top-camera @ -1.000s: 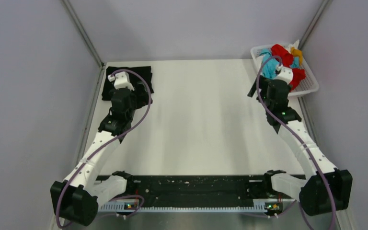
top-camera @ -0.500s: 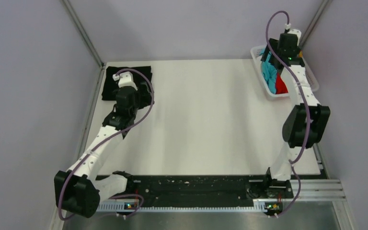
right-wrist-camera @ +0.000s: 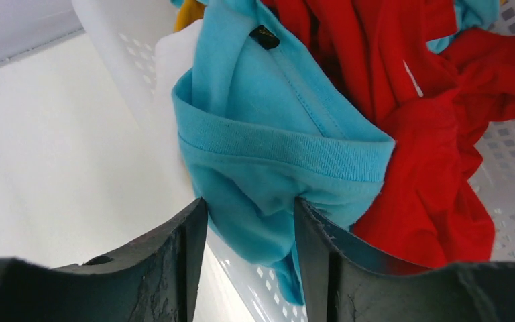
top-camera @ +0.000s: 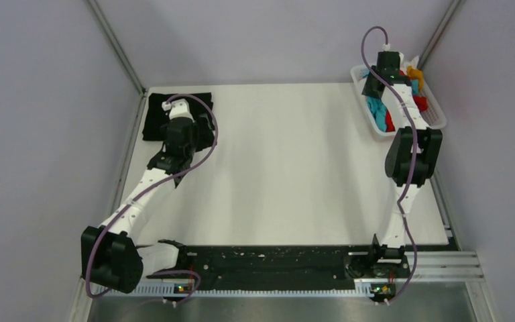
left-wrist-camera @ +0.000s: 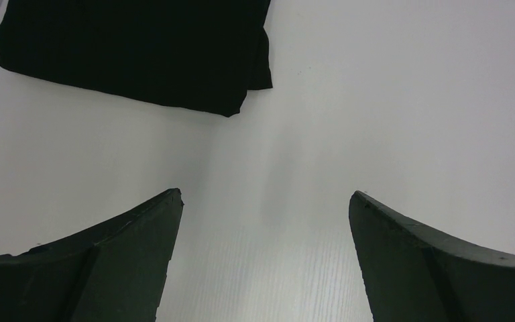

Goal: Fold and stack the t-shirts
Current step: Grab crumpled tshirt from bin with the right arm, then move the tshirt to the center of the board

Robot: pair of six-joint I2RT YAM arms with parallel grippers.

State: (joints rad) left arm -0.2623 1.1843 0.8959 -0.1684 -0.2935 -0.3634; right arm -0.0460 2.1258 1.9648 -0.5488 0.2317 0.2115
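A folded black t-shirt (top-camera: 153, 117) (left-wrist-camera: 134, 47) lies flat at the table's far left corner. My left gripper (top-camera: 186, 111) (left-wrist-camera: 265, 194) hovers open over bare table just beside it, with nothing between the fingers. In the white lattice basket (top-camera: 437, 121) (right-wrist-camera: 134, 60) at the far right lie a turquoise t-shirt (top-camera: 375, 107) (right-wrist-camera: 268, 114), a red one (top-camera: 390, 122) (right-wrist-camera: 436, 134) and a mustard one (top-camera: 414, 72) (right-wrist-camera: 189, 12), all crumpled. My right gripper (top-camera: 374, 94) (right-wrist-camera: 249, 200) reaches down into the basket's left side. Both its fingers press on a fold of turquoise cloth below the collar.
Grey walls close in the table on the left, back and right. The basket sits against the far right corner, its left wall (right-wrist-camera: 261, 282) right under my right fingers. Both arm bases and a black rail (top-camera: 268, 265) run along the near edge.
The right arm swung up over the basket and dropped its gripper in, and the jaws closed from wide open onto the turquoise cloth. The left arm shifted slightly, still open.
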